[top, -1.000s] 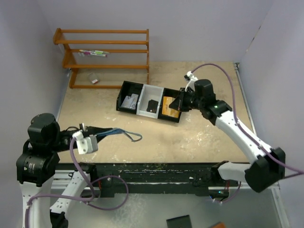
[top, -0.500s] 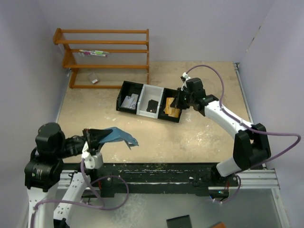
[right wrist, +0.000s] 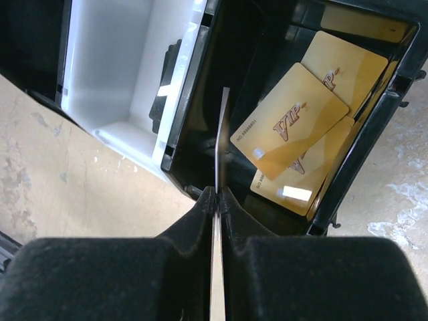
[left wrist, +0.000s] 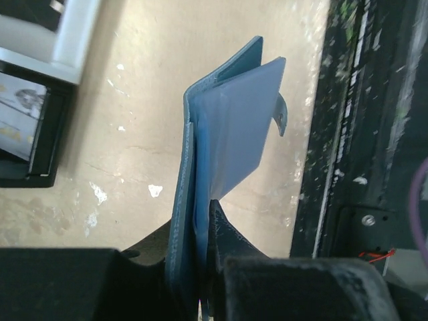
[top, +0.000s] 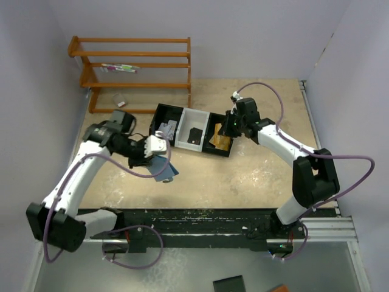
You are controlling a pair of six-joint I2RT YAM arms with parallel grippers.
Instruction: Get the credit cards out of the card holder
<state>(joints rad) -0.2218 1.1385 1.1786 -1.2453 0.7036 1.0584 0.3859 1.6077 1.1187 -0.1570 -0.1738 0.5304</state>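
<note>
Left gripper [left wrist: 200,231] clamped on card holder [left wrist: 227,127]: blue, part-open, held edge-up over bench [top: 255,176], left of centre, just on near side of tray [top: 200,112]. Right gripper [right wrist: 217,200] pinching one credit card [right wrist: 221,134] edge-on over tray's right black compartment. Gold cards [right wrist: 291,120] lying flat inside, overlapping.

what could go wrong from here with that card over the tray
The right gripper pinches the card by one edge, close to the tray wall beside the white compartment; released, it may catch there instead of landing on the gold cards. The left gripper holds the card holder by one end only, so it might slip.
</note>
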